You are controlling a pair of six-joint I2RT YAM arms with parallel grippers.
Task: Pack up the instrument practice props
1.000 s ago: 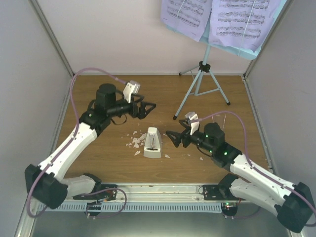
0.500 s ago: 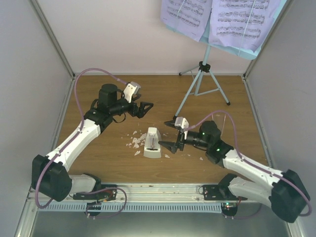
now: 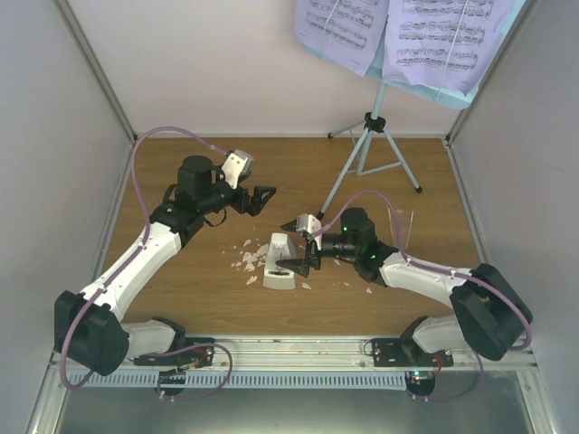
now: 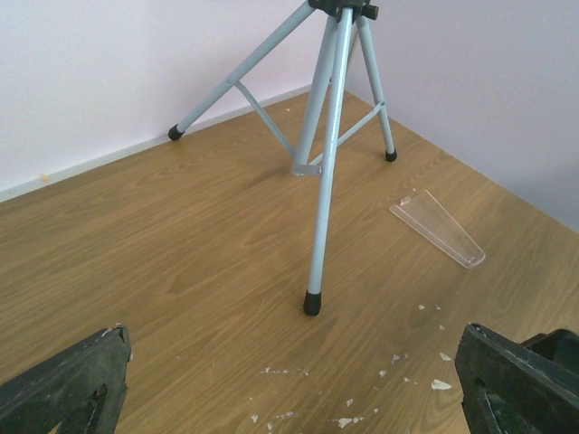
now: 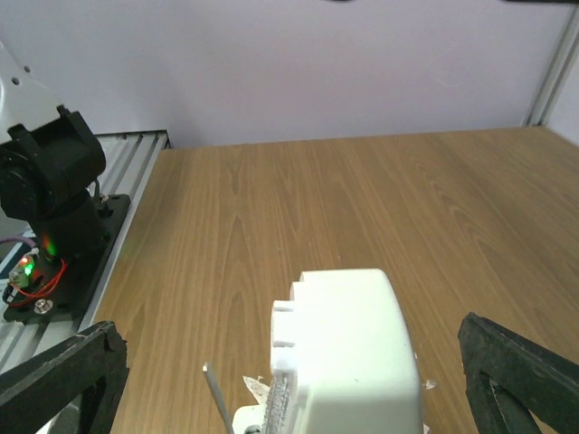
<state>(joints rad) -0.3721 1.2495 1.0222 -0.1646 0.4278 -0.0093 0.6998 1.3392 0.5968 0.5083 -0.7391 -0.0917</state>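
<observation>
A small white pyramid metronome (image 3: 278, 260) stands upright on the wooden table amid white crumbs. My right gripper (image 3: 289, 246) is open, and the metronome's top (image 5: 339, 348) sits between its spread fingers (image 5: 63, 380), untouched. My left gripper (image 3: 262, 197) hangs open and empty above the table to the metronome's upper left, facing the stand's near foot (image 4: 312, 303). The light-blue tripod music stand (image 3: 369, 149) stands at the back right. Two lavender sheet-music pages (image 3: 344, 27) rest on its desk (image 3: 457, 95).
A clear plastic wedge-shaped cover (image 3: 399, 224) lies on the table right of the tripod's near leg, also seen as the clear cover (image 4: 439, 228). White crumbs (image 3: 246, 262) lie scattered around the metronome. Walls close in the table on three sides.
My right arm has reached left, bringing its open fingers from beside the metronome to either side of it. The left gripper has shifted only slightly.
</observation>
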